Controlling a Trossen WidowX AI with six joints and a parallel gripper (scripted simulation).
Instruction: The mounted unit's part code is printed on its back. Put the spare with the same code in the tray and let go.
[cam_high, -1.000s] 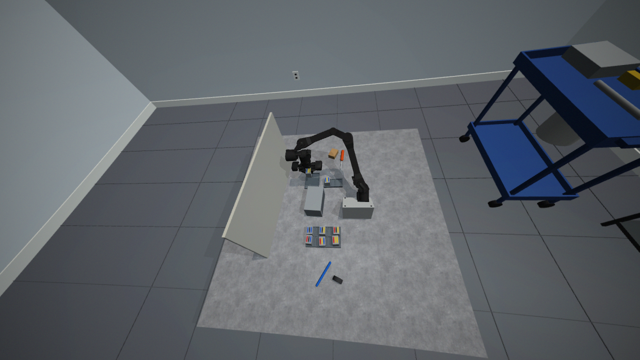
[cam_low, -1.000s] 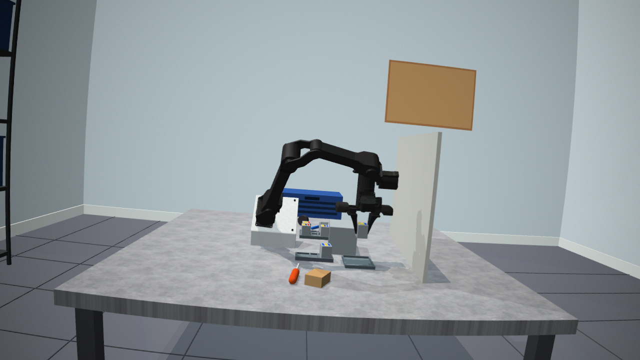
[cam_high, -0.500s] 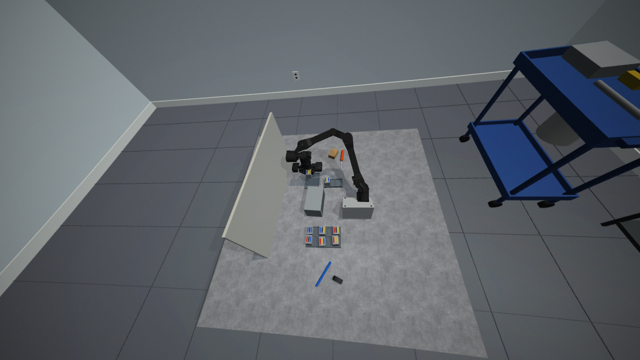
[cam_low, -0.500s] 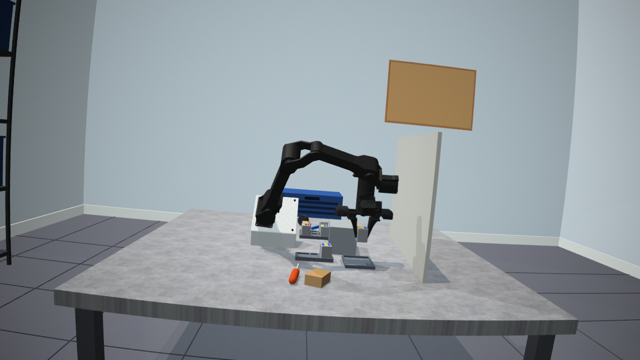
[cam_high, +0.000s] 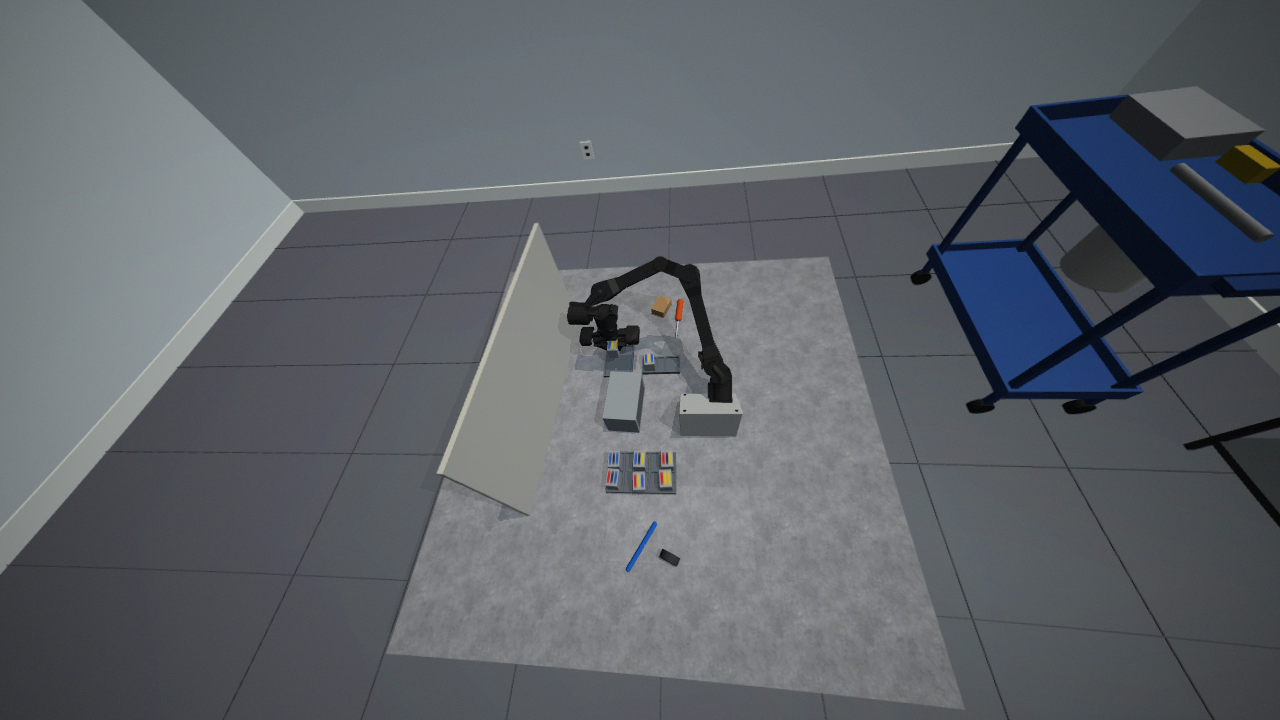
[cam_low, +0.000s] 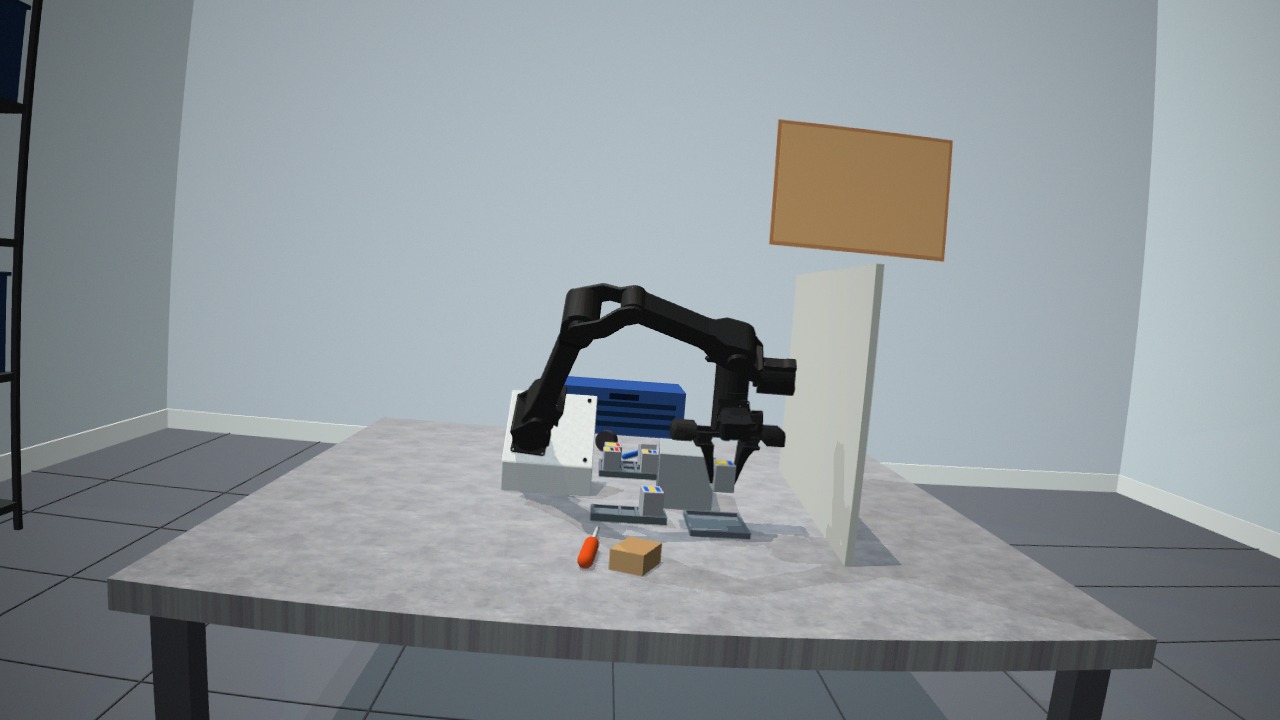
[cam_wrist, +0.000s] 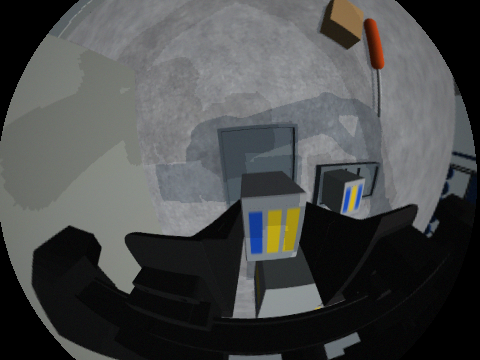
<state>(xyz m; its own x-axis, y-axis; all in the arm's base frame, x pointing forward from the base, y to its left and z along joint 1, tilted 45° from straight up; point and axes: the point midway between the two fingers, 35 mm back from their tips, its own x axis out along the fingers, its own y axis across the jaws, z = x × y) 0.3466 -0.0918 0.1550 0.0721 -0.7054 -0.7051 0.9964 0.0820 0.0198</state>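
Observation:
My gripper (cam_high: 613, 343) (cam_low: 725, 465) (cam_wrist: 264, 203) is shut on a grey spare block (cam_high: 614, 344) (cam_low: 724, 475) (cam_wrist: 272, 228) whose label has one blue and two yellow stripes. It holds the block upright a little above the empty dark tray (cam_low: 716, 524) (cam_wrist: 256, 154), close to the tall pale panel (cam_high: 510, 385) (cam_low: 827, 420). The mounted unit (cam_high: 649, 360) (cam_low: 651, 497) (cam_wrist: 350, 196) stands on its dark mount beside the tray. A rack (cam_high: 639, 471) with several striped spares lies on the other side of the robot base (cam_high: 709, 414).
A grey box (cam_high: 623, 401) (cam_low: 684, 479) stands between the tray and the rack. An orange-handled screwdriver (cam_high: 678, 311) (cam_low: 587, 550) (cam_wrist: 376, 43) and a small cardboard box (cam_high: 661, 306) (cam_low: 634, 555) (cam_wrist: 343, 22) lie past the tray. A blue pen (cam_high: 640, 546) and a small black item (cam_high: 668, 557) lie beyond the rack.

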